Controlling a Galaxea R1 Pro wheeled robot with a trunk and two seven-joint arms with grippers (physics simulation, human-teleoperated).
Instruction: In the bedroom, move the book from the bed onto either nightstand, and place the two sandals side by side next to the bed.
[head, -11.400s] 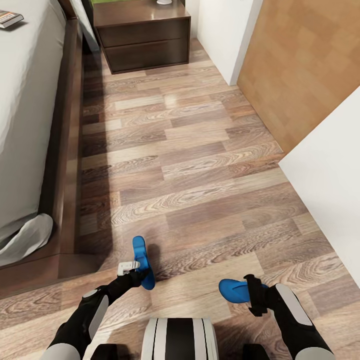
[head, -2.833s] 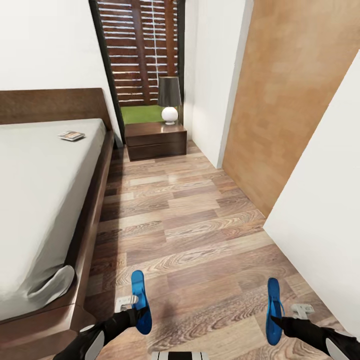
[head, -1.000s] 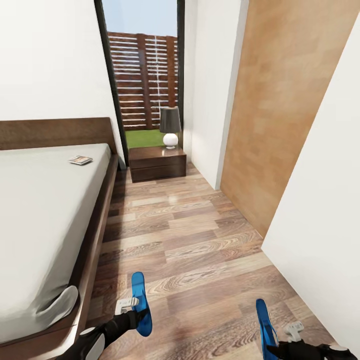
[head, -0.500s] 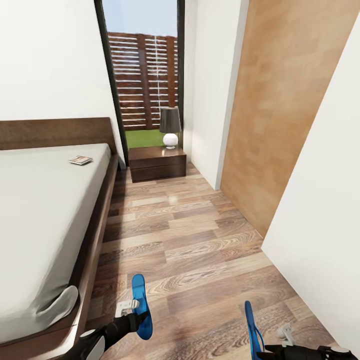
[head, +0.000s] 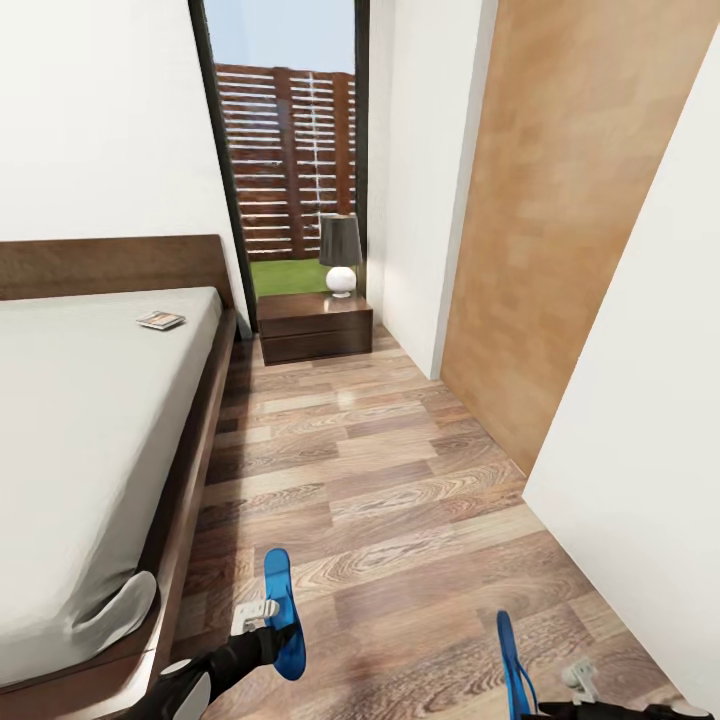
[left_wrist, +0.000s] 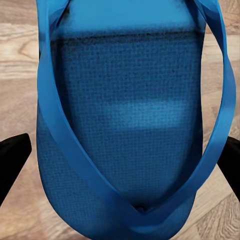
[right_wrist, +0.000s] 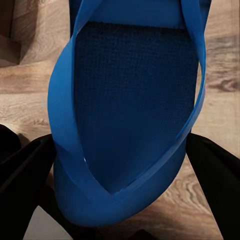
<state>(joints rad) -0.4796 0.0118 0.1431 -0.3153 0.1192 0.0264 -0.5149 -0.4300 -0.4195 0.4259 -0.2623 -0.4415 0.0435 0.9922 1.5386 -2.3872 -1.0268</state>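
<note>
Between each tool's pinching fingers, one blue sandal: left (head: 281, 610), right (head: 513, 668).

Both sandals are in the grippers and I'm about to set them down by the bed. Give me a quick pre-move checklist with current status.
1. Left gripper shut on left sandal: ok; its fingers flank the sole in the left wrist view.
2. Right gripper shut on right sandal: ok.
3. Sandals side by side: not ok; they are held well apart.
4. Right sandal level: not ok; it is tilted on edge.
5. Floor beside the bed: ok, bare planks.
6. Book moved to the nightstand: not ok; it lies on the mattress.
</note>
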